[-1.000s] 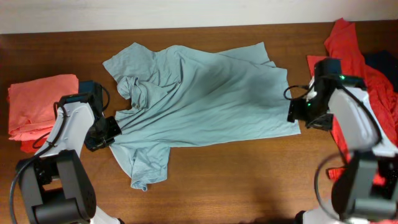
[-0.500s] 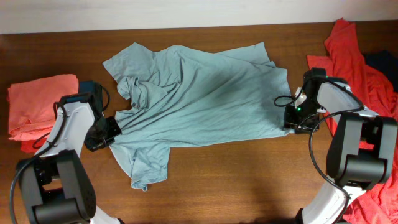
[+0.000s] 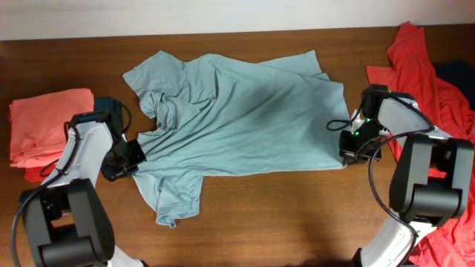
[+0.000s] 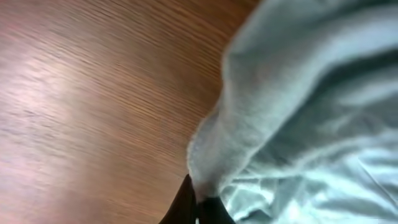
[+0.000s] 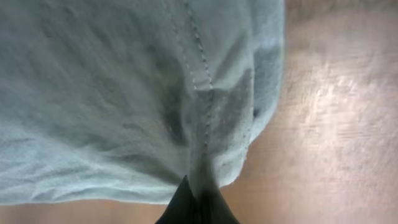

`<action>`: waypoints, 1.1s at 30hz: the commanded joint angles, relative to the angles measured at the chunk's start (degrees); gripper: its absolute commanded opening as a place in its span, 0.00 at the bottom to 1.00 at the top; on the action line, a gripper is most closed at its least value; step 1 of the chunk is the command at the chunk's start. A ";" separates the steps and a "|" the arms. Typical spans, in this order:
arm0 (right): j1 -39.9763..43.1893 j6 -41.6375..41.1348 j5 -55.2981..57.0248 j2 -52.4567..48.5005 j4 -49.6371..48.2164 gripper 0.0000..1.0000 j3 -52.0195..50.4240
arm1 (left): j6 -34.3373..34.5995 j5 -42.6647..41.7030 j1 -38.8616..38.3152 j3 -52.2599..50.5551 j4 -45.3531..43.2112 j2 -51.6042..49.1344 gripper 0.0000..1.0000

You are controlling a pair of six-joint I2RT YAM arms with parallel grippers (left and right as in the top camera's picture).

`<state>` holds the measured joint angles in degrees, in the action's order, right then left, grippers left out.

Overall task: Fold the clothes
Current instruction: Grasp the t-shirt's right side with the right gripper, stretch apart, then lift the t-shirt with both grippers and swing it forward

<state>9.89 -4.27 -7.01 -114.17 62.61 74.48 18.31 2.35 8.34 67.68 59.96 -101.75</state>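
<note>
A pale grey-blue T-shirt (image 3: pixel 237 119) lies spread and wrinkled across the middle of the brown table, one of the clothes. My left gripper (image 3: pixel 136 153) is shut on the shirt's left edge near the sleeve; in the left wrist view its dark fingertips (image 4: pixel 186 208) pinch a bunched fold of the T-shirt (image 4: pixel 298 112). At the shirt's lower right corner my right gripper (image 3: pixel 346 152) is shut on the hem. The right wrist view shows the seamed hem of the T-shirt (image 5: pixel 155 93) drawn into the closed gripper (image 5: pixel 199 202).
A folded salmon-pink garment (image 3: pixel 43 130) lies at the table's left edge beside my left arm. A red garment (image 3: pixel 430 81) is heaped at the right edge, with a dark cloth (image 3: pixel 456 74) on it. Bare table (image 3: pixel 282 215) runs along the front.
The right gripper moved left onto the shirt's lower right corner and shut on the hem. The left gripper and the shirt's left side stayed put.
</note>
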 commanded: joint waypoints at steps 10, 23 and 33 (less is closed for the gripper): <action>0.37 -1.20 3.21 24.61 8.81 0.04 0.70 | -8.28 -9.77 0.09 -0.26 3.52 13.07 0.00; 0.37 -2.14 4.28 47.93 15.02 0.04 0.70 | -9.66 -10.10 0.09 -0.26 8.66 27.93 0.00; 0.37 -2.14 4.83 47.95 17.59 0.04 0.70 | -9.66 -10.08 0.09 -0.26 11.56 28.20 0.00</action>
<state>9.98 -6.00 -3.86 -66.32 79.75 74.48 9.82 -7.11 8.34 67.48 71.13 -74.46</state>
